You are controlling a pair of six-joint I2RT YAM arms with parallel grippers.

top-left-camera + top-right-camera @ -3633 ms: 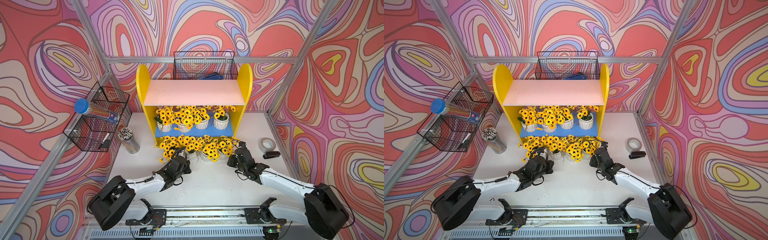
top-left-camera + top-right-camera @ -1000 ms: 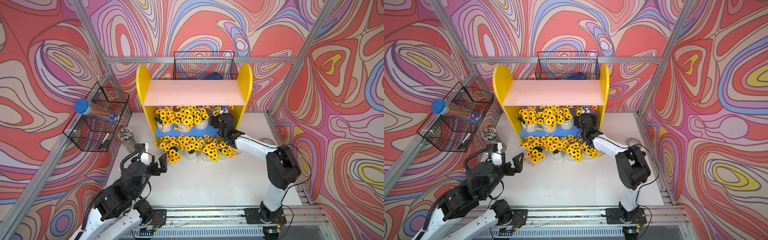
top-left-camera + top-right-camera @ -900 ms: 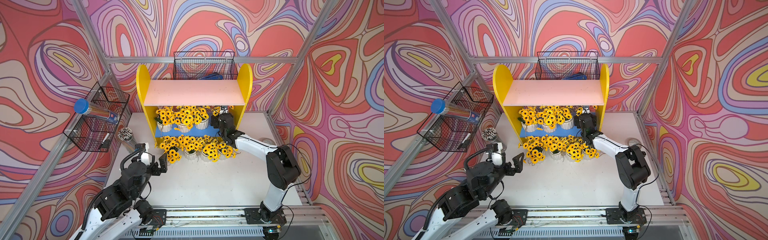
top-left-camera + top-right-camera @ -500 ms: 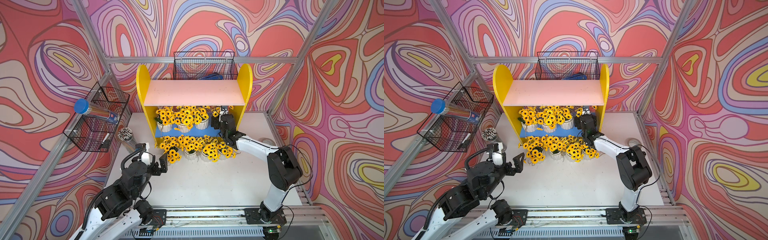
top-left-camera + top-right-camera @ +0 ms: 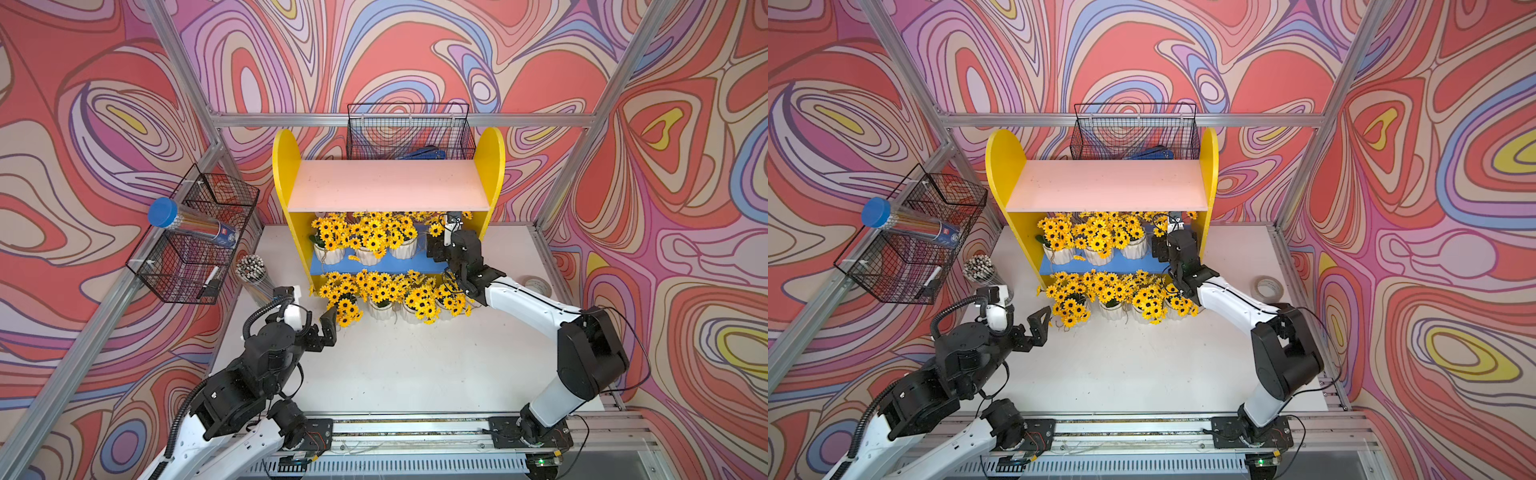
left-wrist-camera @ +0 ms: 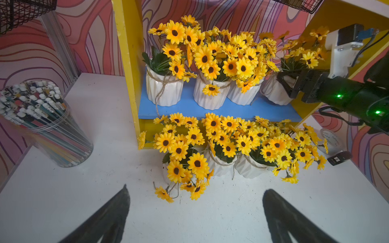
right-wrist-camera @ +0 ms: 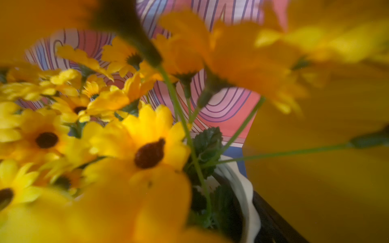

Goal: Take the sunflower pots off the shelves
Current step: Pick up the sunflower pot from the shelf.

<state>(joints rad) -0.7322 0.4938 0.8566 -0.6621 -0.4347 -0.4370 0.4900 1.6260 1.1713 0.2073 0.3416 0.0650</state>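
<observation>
White table — right gripper jaws around rightmost shelf pot.

Left gripper: bare table ahead, then front-row pots block the way (pencil jar off its left). Right gripper: yellow panel tight on its right, pink board overhead, shelf pots on its left.

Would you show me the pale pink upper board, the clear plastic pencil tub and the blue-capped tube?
Pale pink upper board (image 5: 388, 185): in a top view, bare middle.
Clear plastic pencil tub (image 6: 63, 145): left wrist view, transparent wall.
Blue-capped tube (image 5: 163, 212): in a top view, blue cap.
</observation>
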